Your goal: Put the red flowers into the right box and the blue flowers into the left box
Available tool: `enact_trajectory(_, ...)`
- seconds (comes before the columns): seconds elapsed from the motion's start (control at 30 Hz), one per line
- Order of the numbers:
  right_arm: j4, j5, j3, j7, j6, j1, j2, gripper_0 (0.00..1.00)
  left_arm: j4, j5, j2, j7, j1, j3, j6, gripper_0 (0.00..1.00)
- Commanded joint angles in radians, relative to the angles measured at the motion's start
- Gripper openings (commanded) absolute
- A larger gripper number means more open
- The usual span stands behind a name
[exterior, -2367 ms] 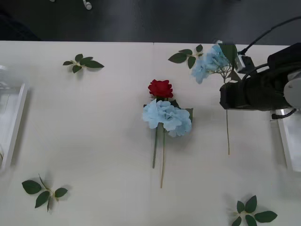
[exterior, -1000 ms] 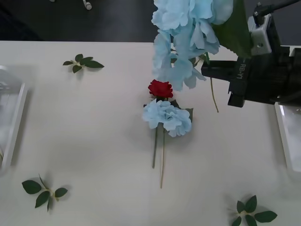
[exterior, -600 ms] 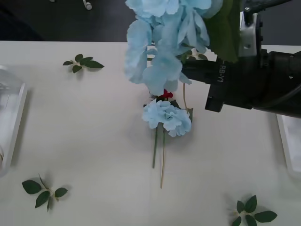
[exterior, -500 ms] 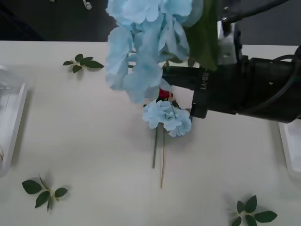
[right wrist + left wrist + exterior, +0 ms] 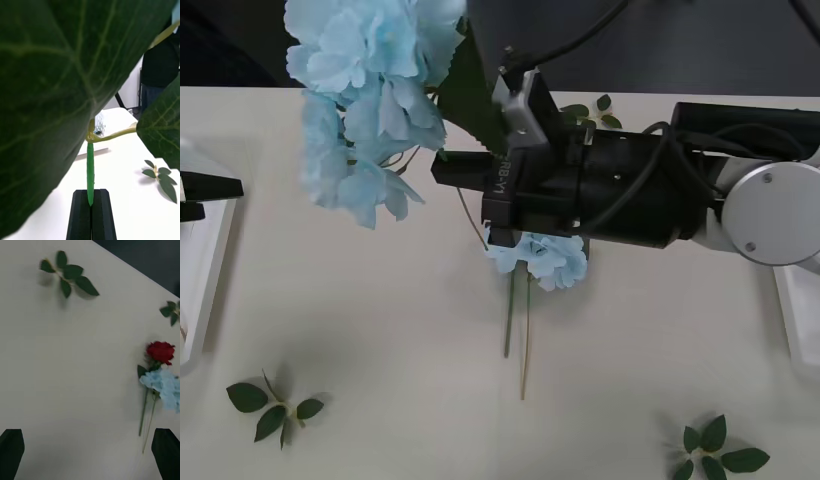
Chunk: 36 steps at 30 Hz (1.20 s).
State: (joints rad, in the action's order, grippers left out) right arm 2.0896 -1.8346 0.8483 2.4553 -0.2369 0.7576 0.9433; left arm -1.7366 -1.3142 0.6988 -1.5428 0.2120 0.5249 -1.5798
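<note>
While the right tool clenched a blue flower's stem, its bloom hung high over the bench; the left tool, fingers spread, was moving by the left box.

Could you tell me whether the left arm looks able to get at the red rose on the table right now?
Probably not yet. The right gripper, shut on a blue flower's stem, reaches across the table middle over the rose. The left gripper moves, open, by the left box.
</note>
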Motion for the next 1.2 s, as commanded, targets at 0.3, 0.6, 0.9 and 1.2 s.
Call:
enact_trajectory(0.3, -0.189, -0.071, 0.167, 0.034, 0.111, 0.215, -0.192, 0.0, -0.024, -0.352, -0.067, -0.415, 0.03, 0.006, -0.135, 1.0)
enact_trajectory(0.6, -0.283, -0.083, 0.219, 0.031, 0.143, 0.275, -0.293, 0.0, -0.024, -0.459, -0.163, -0.683, 0.03, -0.034, -0.197, 1.0)
enact_trajectory(0.9, -0.303, -0.092, 0.229, 0.03, 0.126, 0.279, -0.302, 0.0, -0.024, -0.513, -0.2, -0.775, 0.049, -0.066, -0.195, 1.0)
enact_trajectory(1.2, -0.303, -0.092, 0.229, 0.03, 0.126, 0.279, -0.302, 0.0, -0.024, -0.505, -0.234, -0.789, 0.056, -0.091, -0.146, 1.0)
